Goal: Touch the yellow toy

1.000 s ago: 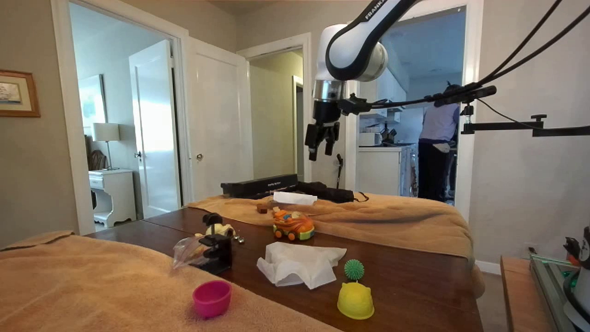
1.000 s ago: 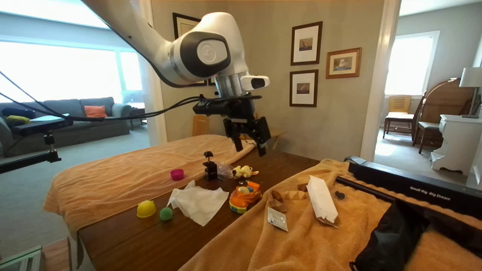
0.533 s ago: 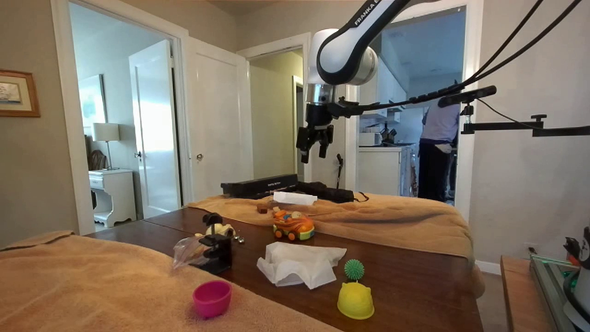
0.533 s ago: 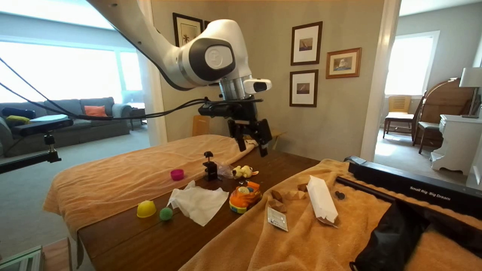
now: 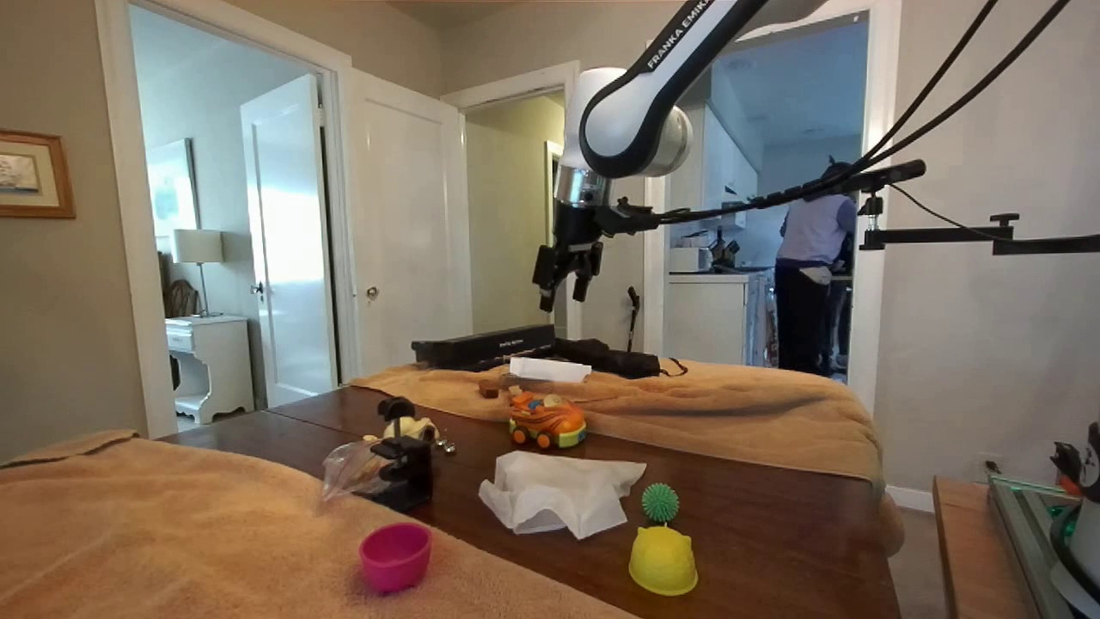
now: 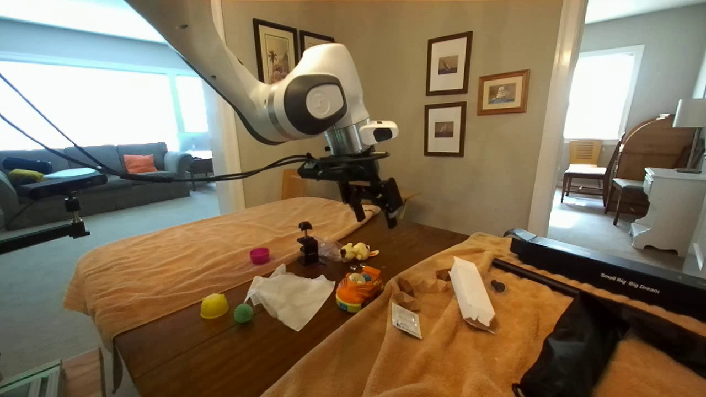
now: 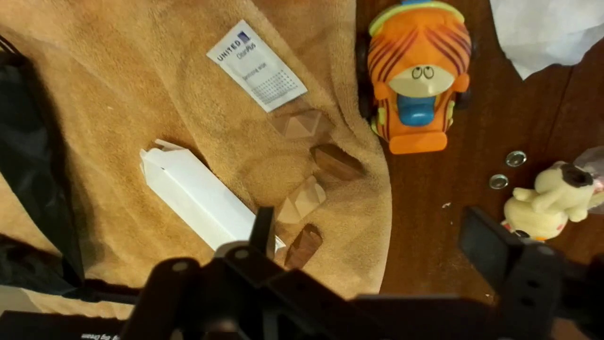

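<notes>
Two yellowish toys are in view. A bright yellow cup with small ears [image 5: 663,561] stands upside down on the table, and it also shows in an exterior view [image 6: 214,306]; it is out of the wrist view. A pale yellow dog toy [image 7: 549,203] lies on its side on the wood at the right of the wrist view, and it shows in both exterior views [image 5: 418,428] [image 6: 357,252]. My gripper [image 7: 373,241] is open and empty, pointing down high above the table in both exterior views [image 5: 563,301] [image 6: 376,220]. It touches nothing.
An orange toy car [image 7: 420,78], a black clamp [image 6: 309,250], white tissue [image 6: 292,296], green spiky ball [image 5: 660,502] and pink cup [image 5: 395,557] are on the table or towels. A white box [image 7: 203,196] and brown blocks [image 7: 337,162] lie on the orange towel [image 6: 353,353].
My arm and open gripper have moved left and slightly down in an exterior view, and right and slightly down from the opposite viewpoint. The toys have not moved.
</notes>
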You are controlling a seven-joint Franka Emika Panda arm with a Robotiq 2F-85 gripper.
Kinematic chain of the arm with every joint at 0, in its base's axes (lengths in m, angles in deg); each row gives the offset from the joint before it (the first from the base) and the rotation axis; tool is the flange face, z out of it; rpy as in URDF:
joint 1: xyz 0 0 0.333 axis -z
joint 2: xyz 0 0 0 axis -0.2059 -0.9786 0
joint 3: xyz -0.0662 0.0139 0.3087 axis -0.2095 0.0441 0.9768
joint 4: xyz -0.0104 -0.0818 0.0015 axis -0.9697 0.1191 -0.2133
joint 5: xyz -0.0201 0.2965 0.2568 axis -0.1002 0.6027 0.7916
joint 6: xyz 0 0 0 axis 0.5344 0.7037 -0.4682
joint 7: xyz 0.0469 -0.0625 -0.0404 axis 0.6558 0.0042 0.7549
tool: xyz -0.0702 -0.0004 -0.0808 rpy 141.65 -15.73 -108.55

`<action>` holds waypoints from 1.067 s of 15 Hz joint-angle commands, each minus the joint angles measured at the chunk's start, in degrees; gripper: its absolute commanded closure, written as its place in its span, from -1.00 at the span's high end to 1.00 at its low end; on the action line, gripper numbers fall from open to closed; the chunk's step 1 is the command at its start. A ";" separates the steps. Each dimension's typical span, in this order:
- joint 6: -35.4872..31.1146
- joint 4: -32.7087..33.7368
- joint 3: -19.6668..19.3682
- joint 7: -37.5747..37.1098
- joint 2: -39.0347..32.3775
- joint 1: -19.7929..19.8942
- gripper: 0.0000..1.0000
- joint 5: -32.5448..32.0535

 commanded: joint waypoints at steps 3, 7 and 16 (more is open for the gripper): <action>-4.55 6.73 2.11 1.45 -7.83 -0.53 1.00 2.30; -4.39 9.80 3.48 -0.13 -11.11 -1.83 1.00 3.41; -7.50 13.40 3.00 -3.91 -15.28 -7.93 1.00 0.21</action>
